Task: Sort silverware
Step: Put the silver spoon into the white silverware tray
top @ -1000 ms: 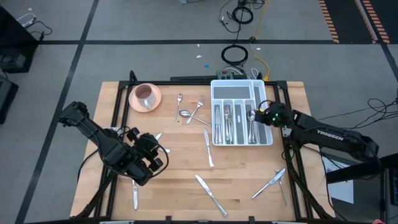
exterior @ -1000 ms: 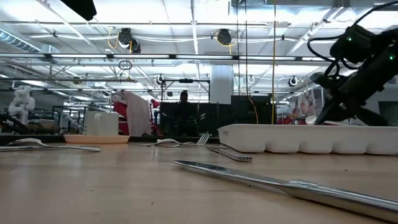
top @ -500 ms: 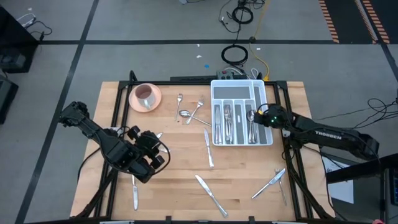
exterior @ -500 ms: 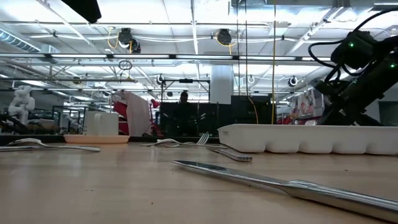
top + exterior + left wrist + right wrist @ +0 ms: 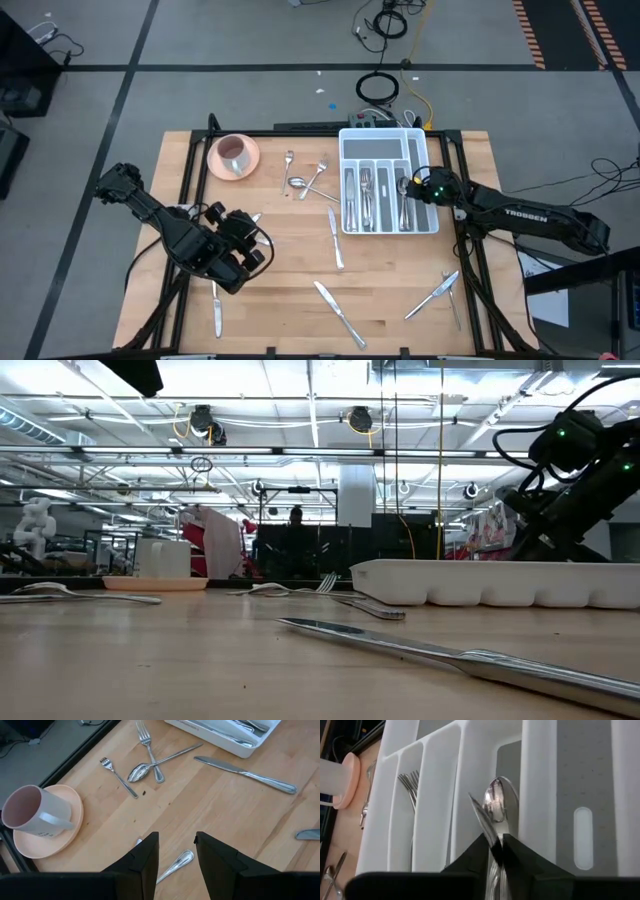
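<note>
The white tray (image 5: 388, 140) stands at the table's far right with forks, knives and spoons lying in its slots. My right gripper (image 5: 494, 851) is at the tray's right side (image 5: 418, 187), opening to let go of a spoon (image 5: 496, 800) over the slot that holds spoons. My left gripper (image 5: 176, 850) hangs open over the table's left near part (image 5: 250, 240), above the handle of a loose piece (image 5: 175, 862) lying flat. More silverware lies loose on the wood: a fork crossed with a spoon (image 5: 308, 180), a small fork (image 5: 289, 165) and knives (image 5: 335, 238). My right gripper is loosing the spoon's handle (image 5: 495, 836) between its two fingers, which lie along it. The bowl (image 5: 496, 795) points ahead of the fingertips over the spoon slot. The fingers come slanting down from the table's right. Whether the spoon rests on the tray, I cannot tell.
A pink plate with a cup (image 5: 233, 155) sits at the far left. Another knife (image 5: 338, 313) lies near the near edge, a piece (image 5: 216, 312) at the near left, and several pieces (image 5: 435, 295) at the near right. Bare wood lies in the table's middle.
My right gripper has sunk a little and shifted slightly toward the table's left, over the tray; the spoon's bowl has dropped behind the tray wall in the low view. The fingers have begun to open on the spoon.
</note>
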Robot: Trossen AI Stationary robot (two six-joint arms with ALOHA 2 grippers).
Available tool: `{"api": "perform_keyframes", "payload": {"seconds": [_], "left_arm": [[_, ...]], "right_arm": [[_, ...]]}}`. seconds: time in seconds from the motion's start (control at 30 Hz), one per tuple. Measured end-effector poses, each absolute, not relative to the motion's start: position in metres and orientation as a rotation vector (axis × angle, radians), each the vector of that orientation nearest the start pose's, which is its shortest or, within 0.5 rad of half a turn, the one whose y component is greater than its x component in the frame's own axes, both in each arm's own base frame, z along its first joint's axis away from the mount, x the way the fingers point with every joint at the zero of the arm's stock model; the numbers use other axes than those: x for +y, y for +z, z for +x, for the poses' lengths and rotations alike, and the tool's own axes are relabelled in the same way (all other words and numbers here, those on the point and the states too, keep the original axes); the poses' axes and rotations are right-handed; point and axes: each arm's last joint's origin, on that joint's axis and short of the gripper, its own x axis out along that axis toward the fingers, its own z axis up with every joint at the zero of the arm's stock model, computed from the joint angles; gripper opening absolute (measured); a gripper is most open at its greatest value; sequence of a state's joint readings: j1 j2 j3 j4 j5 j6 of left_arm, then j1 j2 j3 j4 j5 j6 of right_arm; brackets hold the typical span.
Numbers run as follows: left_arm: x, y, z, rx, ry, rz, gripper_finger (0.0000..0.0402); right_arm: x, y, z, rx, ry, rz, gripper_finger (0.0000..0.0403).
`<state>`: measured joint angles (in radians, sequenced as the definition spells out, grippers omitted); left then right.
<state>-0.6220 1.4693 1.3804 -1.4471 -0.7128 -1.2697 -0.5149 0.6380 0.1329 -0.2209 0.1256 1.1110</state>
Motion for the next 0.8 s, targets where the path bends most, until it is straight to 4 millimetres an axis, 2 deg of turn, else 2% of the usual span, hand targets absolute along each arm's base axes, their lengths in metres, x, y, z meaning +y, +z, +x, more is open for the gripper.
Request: {"api": "perform_keyframes", "payload": {"seconds": [0.3,0.47,0.67,0.8], "left_arm": [[-0.128,0.315,0.211,0.890,0.741,-0.168,0.0138],[-0.128,0.315,0.211,0.891,0.741,-0.170,0.0138],[-0.124,0.315,0.213,0.903,0.737,-0.145,0.0138],[-0.103,0.316,0.226,0.859,0.814,-0.093,0.0138]], "right_arm": [[-0.064,0.132,0.107,0.298,-0.952,1.164,0.0105],[-0.066,0.140,0.109,0.285,-0.927,1.069,0.0121],[-0.072,0.190,0.118,0.207,-0.846,0.887,0.0136],[-0.073,0.229,0.119,0.238,-0.817,0.752,0.0142]]}}
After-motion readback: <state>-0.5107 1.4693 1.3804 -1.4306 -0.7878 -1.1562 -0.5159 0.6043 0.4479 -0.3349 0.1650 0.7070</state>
